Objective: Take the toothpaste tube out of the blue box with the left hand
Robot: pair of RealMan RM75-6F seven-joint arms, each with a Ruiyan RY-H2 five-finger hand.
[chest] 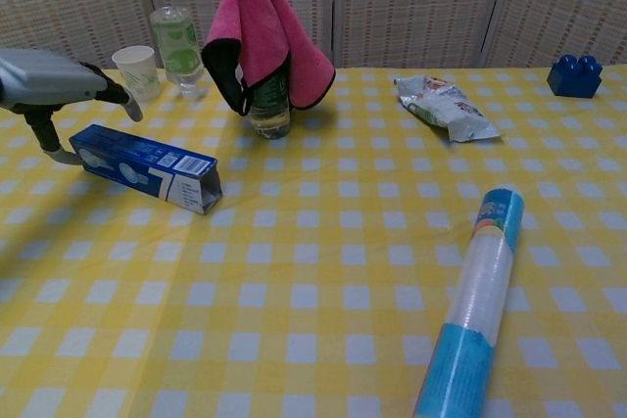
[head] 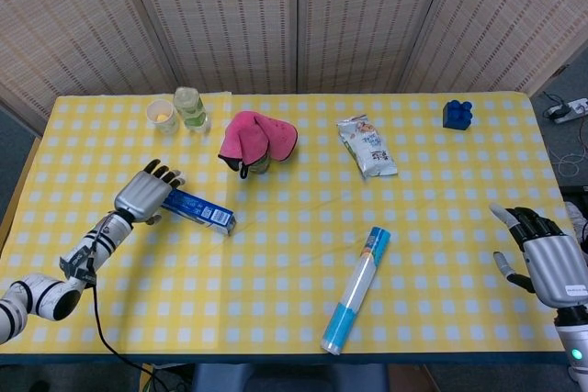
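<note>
The blue toothpaste box [head: 196, 208] [chest: 147, 165] lies flat on the yellow checked table, its open end toward the table's middle. No tube shows outside it. My left hand [head: 144, 194] [chest: 54, 85] hovers over the box's far left end, fingers spread above it and the thumb hanging beside the box end, holding nothing. My right hand [head: 548, 261] hovers open near the table's right edge, far from the box; the chest view does not show it.
A pink cloth over a bottle [head: 257, 140] [chest: 266, 41] stands behind the box. A paper cup [head: 163, 116] and a green bottle [head: 190, 107] stand at the back left. A snack bag [head: 367, 146], a blue block [head: 457, 114] and a blue-ended roll [head: 356, 289] lie to the right.
</note>
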